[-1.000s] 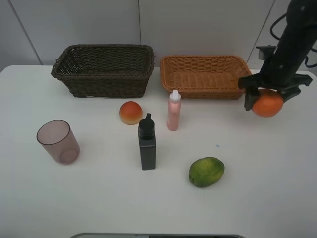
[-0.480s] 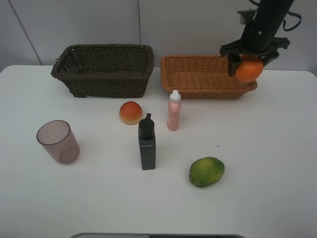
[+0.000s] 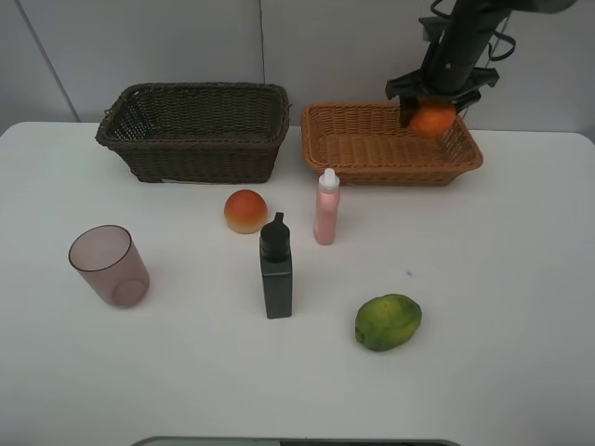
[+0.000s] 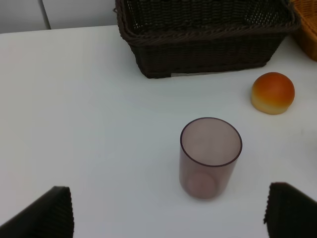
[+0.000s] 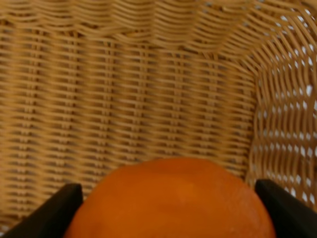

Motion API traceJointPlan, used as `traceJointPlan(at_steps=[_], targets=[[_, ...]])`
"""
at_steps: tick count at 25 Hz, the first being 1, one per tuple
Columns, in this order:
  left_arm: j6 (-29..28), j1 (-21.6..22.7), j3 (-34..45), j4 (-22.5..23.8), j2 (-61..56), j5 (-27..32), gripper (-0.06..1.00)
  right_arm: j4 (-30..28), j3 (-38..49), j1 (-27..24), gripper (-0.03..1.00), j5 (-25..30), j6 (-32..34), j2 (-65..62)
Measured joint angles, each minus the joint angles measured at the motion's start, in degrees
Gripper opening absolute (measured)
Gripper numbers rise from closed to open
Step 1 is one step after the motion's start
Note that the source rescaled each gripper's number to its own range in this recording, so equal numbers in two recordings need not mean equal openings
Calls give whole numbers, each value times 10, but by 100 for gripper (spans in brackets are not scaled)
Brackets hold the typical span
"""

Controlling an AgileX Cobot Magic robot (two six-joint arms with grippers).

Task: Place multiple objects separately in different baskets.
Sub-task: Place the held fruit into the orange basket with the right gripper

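My right gripper is shut on the orange tangerine and holds it just above the right part of the light orange-tan basket. The dark brown basket stands to its left. On the table stand the mauve cup, the peach-like fruit, the pink white-capped bottle, the black bottle and the green citrus. My left gripper is open, held high over the table, well back from the cup; only its fingertips show.
A white table carries everything, with a pale wall behind the baskets. The pink bottle and black bottle stand close together in the middle. A grey edge shows at the table's front.
My right arm carried the tangerine up and to the left, from beside the tan basket's right end to above its inside. Nothing else moved.
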Motion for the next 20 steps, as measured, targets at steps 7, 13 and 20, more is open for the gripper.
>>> traceJointPlan(at_steps=[7, 13, 20], targets=[[0, 0, 0, 0, 0, 0, 100, 17, 0, 2, 57, -50, 0, 33], [0, 0, 0, 0, 0, 0, 100, 21, 0, 6, 57, -70, 1, 55], [0, 0, 0, 0, 0, 0, 100, 19, 0, 6, 86, -73, 2, 56]])
